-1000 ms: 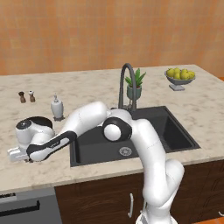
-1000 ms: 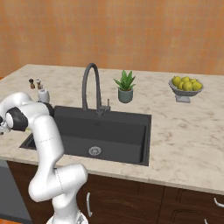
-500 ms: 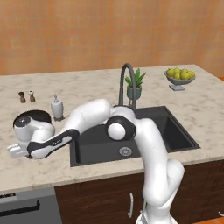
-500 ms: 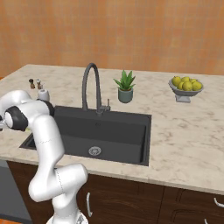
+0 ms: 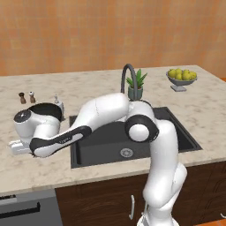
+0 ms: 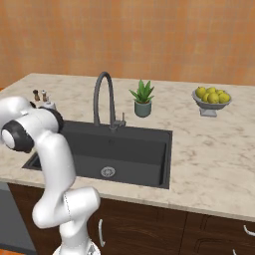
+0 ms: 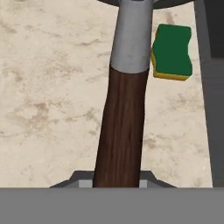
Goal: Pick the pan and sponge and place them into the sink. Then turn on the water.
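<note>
The end effector (image 7: 117,181) is closed on the dark brown wooden handle of the round black frying pan (image 7: 122,131), which is held above the beige marbled table left of the dark grey rectangular sink (image 5: 106,143). The small green-and-yellow rectangular sponge (image 7: 172,52) lies beside that handle; nothing has reached the sink, and no water runs.

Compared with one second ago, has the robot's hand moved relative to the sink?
Yes. In the left base view the gripper has risen slightly higher above the counter left of the sink.

Green sponge (image 7: 172,51) (yellow underside), brown-handled black pan (image 7: 122,131), beige marbled counter (image 7: 48,87)
</note>
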